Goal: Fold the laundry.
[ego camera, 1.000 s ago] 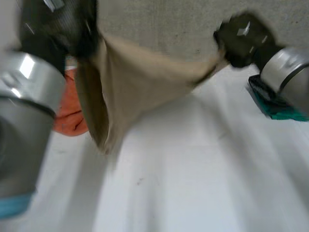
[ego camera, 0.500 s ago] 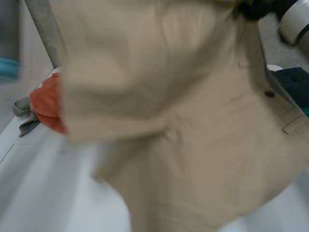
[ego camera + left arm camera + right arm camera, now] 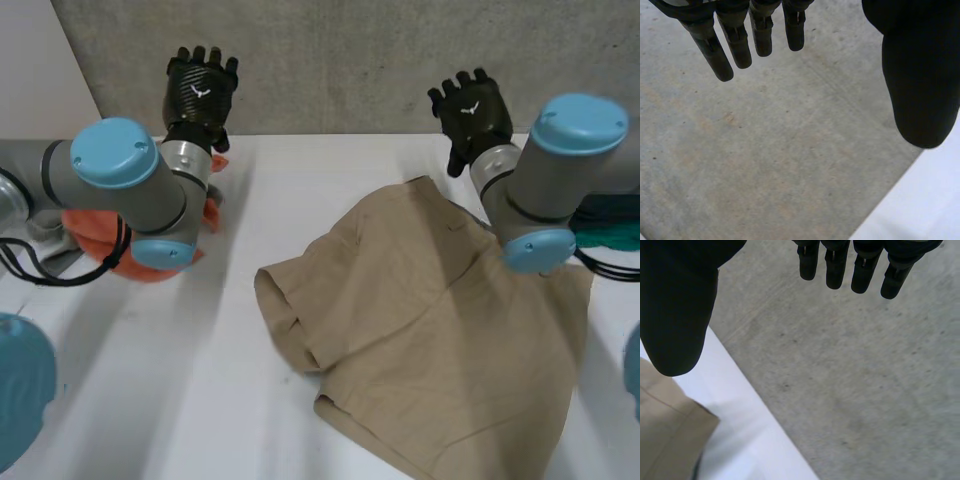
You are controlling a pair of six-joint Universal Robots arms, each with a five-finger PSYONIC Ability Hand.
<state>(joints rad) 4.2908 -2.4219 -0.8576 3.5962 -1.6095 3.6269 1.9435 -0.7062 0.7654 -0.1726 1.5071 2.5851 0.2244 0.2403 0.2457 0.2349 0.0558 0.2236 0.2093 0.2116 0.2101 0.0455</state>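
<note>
Beige shorts [image 3: 440, 330] lie spread on the white table [image 3: 250, 400], right of the middle, one corner [image 3: 670, 435] beside my right hand's thumb. My left hand [image 3: 200, 90] is raised at the table's far left edge, its fingers [image 3: 735, 40] straight and holding nothing. My right hand [image 3: 470, 108] is up above the far edge of the shorts, its fingers [image 3: 860, 265] straight and empty. Both palms face the grey concrete wall.
An orange cloth [image 3: 95, 235] lies bunched at the left behind my left arm, with a grey piece [image 3: 45, 235] beside it. A teal cloth [image 3: 612, 225] sits at the right edge. The concrete wall [image 3: 340, 60] stands just behind the table.
Both hands held the shorts up in the air a second ago. They have let go, the shorts now lie flat on the table, and both hands stand open near the wall.
</note>
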